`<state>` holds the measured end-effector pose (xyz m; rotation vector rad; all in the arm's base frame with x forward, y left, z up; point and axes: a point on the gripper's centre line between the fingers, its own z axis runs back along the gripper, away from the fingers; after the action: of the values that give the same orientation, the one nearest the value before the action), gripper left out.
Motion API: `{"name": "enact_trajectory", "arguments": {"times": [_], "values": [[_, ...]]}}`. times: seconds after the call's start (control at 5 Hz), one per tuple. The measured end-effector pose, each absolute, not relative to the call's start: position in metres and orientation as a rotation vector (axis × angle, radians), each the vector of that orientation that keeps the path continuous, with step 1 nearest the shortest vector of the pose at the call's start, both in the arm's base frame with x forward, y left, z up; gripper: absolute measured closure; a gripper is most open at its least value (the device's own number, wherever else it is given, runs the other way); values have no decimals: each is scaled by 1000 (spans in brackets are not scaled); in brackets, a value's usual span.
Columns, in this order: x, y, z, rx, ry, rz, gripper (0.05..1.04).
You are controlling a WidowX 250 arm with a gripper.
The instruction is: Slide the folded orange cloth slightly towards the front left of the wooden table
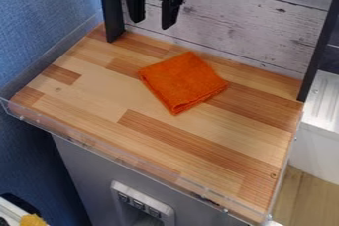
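- Orange cloth (183,81) lies folded, lower than my gripper (152,24), whose fingers stand spread and empty.
- I judge it light and floppy; its edge nearest the gripper should pinch well.

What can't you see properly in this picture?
In the camera view:
- The inside of the folded orange cloth: its top layer covers it.
- The upper part of the black gripper: cut off by the top edge.
- The rest of the yellow thing: cut off by the bottom edge.
- The marks on the row of small squares below the wooden top: too small.
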<state>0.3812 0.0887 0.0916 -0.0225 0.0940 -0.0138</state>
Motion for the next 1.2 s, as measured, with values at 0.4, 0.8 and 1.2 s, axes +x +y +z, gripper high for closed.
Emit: {"name": "enact_trajectory", "arguments": {"times": [0.4,0.8,1.2], "values": [[370,65,66,-21,109,-112,83],[352,42,78,1,-6,-247,86],[347,28,80,6,-53,-352,86]]}}
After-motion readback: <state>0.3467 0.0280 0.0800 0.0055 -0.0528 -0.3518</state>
